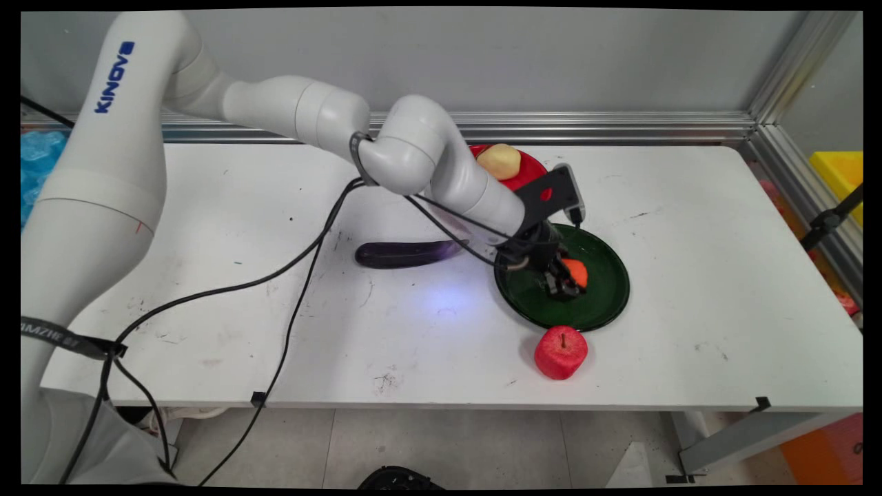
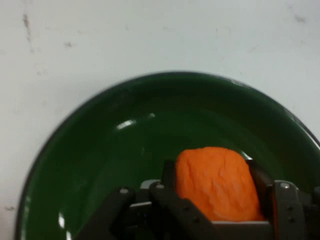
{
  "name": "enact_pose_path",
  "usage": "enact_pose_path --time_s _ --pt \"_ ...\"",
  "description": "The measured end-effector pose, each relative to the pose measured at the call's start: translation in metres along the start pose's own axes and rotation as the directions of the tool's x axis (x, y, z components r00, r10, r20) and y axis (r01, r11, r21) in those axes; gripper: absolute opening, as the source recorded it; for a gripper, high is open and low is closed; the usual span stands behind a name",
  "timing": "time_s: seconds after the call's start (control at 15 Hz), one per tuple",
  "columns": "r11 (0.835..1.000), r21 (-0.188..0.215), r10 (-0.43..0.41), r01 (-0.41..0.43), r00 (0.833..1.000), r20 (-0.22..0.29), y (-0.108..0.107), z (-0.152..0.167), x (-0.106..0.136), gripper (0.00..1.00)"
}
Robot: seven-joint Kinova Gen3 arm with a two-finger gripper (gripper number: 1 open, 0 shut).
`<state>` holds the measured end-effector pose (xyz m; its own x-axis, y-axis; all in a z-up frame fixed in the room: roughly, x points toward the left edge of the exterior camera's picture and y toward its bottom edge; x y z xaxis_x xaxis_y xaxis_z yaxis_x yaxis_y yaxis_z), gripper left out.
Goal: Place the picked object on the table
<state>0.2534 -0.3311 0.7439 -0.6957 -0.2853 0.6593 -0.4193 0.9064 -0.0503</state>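
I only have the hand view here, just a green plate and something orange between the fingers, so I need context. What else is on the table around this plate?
Observer: A red apple stands on the table just off the green plate's near rim.
Operator: Anything behind the plate?
Observer: Yes, a red plate toward the wall, carrying a pale yellow potato-like piece; the arm hides part of it.
Operator: And on the arm's side?
Observer: A dark purple eggplant lies on the table left of the green plate, apart from it.
Operator: Where's my gripper?
Observer: The gripper is low over the green plate's middle, fingers either side of the orange piece.
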Motion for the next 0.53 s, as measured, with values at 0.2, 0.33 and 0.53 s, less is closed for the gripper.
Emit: enact_pose_path --time_s 0.2,0.33,0.53 --pt "1.0 0.007 0.004 -0.003 1.0 -0.016 -0.008 -0.014 0.011 0.0" --pt "1.0 0.008 0.004 -0.003 1.0 -0.024 -0.011 -0.025 0.017 0.0" --pt "1.0 0.003 0.004 -0.004 1.0 -0.026 -0.015 -0.05 0.024 0.0"
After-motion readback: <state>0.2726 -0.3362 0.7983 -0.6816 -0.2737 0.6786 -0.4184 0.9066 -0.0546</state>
